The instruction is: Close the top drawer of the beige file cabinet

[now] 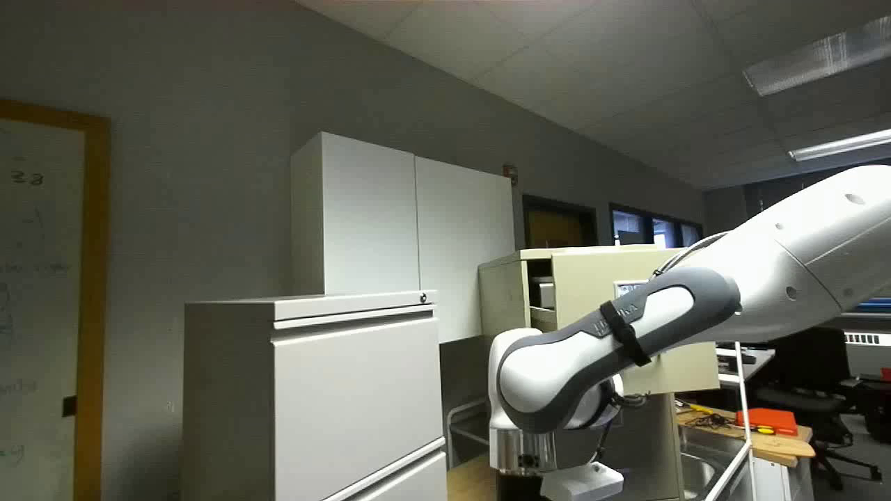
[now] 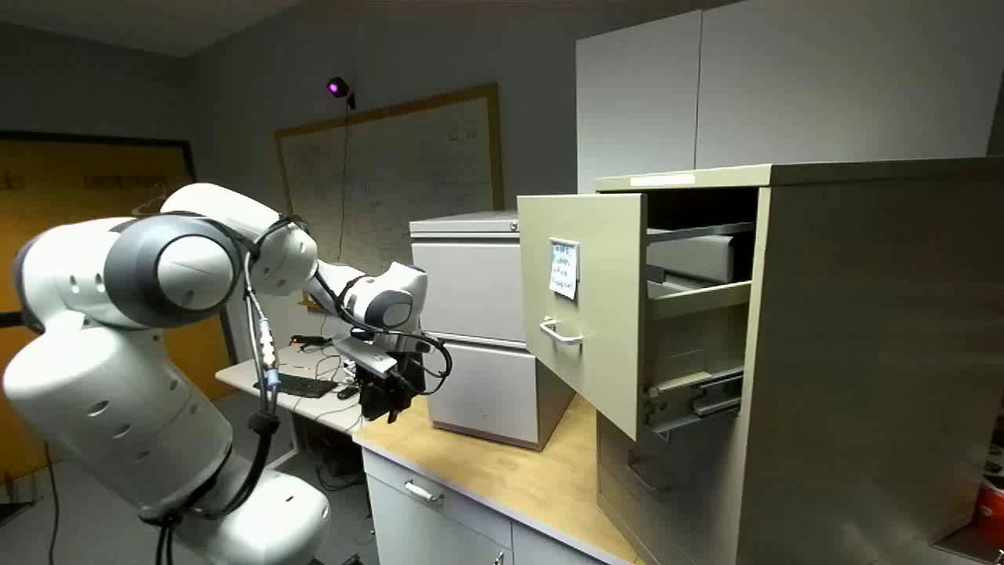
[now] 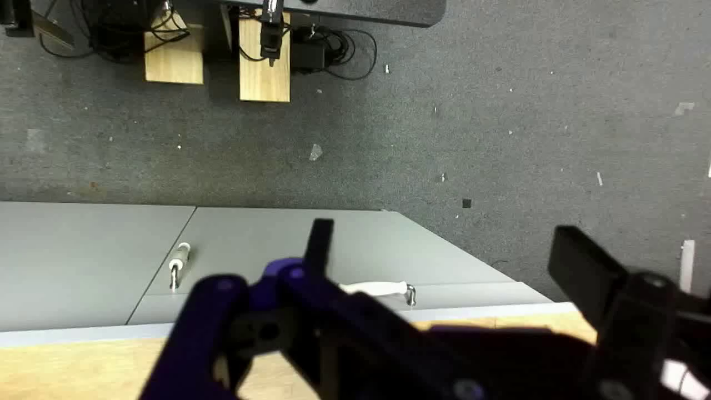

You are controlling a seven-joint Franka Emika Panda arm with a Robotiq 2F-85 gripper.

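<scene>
One drawer to close: the top drawer (image 2: 604,353) stood well out of the beige file cabinet (image 2: 863,353), its side and runner (image 2: 710,399) bare.
Pincer (image 3: 444,239): spread wide, nothing between its fingers (image 3: 319,247); it hung near the front edge of the counter (image 2: 533,479), apart from the drawer.
Handle (image 2: 560,335): fingers spread that far could have hooked it instead of pushing, if they met the front too low.
Push line: a shove near one edge would likely have twisted the drawer and jammed it.
Grey cabinet (image 2: 471,286): it stood close enough that a tight swing of the arm (image 1: 814,264) might have knocked it.
Card (image 2: 563,269): handwritten lines on the drawer front were too blurred to read; scraping fingers could have torn it.
Whiteboard (image 1: 38,292): figures (image 1: 28,179) looked like 38 or 33; the rest was too faint.
Arm lettering (image 1: 628,307): unreadable beside a dark strap (image 1: 625,334).
</scene>
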